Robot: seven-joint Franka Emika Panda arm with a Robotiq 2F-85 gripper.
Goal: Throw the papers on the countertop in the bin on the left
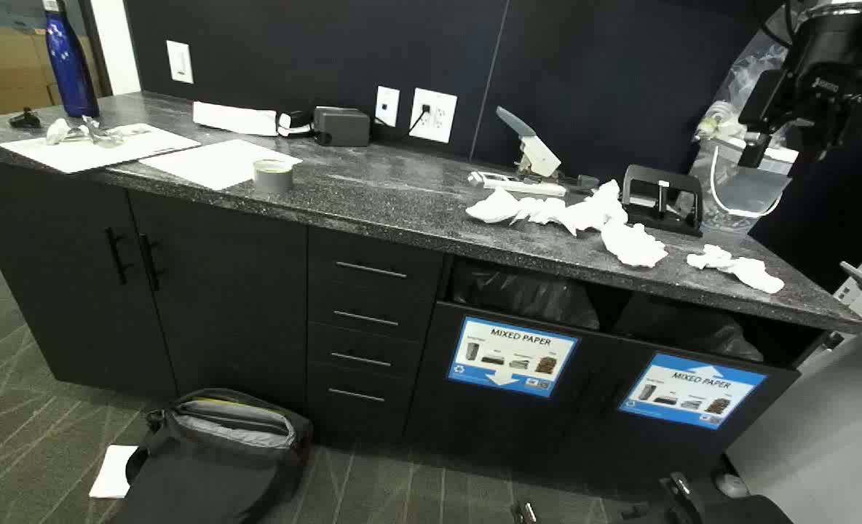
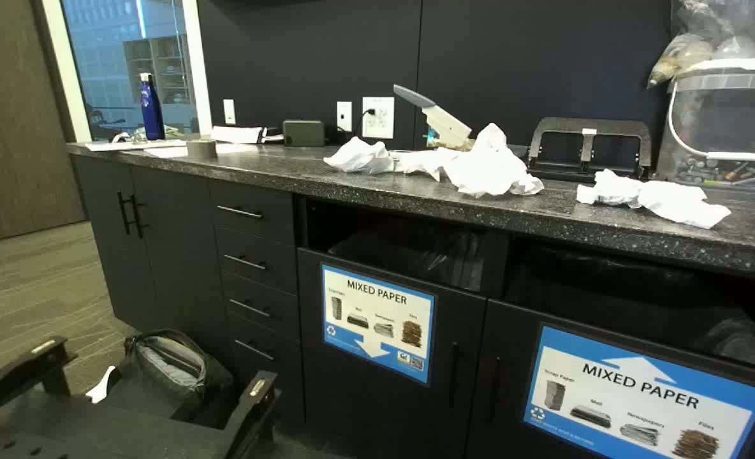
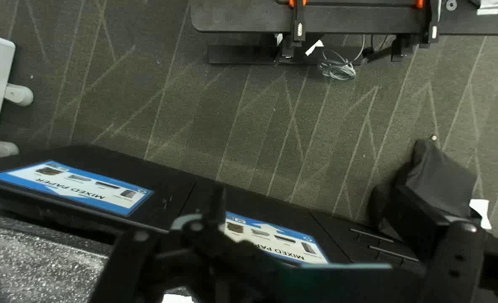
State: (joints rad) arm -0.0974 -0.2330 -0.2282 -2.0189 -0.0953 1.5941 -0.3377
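Hovering with jaws spread and nothing between them, the claw (image 3: 310, 195) looks ready for a pick rather than in the midst of one. Crumpled white papers (image 2: 479, 169) lie on the bench (image 1: 402, 182): a row of wads reaching near the hole punch (image 1: 662, 200), and a shorter twist apart from it, nearer the right end in both exterior views. I take the step in hand to be the approach; no wad can be made out in the bin on the left (image 2: 409, 255), though its depth is dark. The next move calls for coming in over a raised wad, lowering, pinching it, then carrying it past the front edge and letting go at the opening just beneath.

In an exterior view the claw shows high at the right, before the clear bucket (image 1: 751, 182). Only the wrist view has the coiled cable (image 3: 339, 69) on the carpet (image 3: 249, 139), yet it catches mere white slips, presumably of the papers. It also turns that bin's sign (image 3: 272, 235) upside down.
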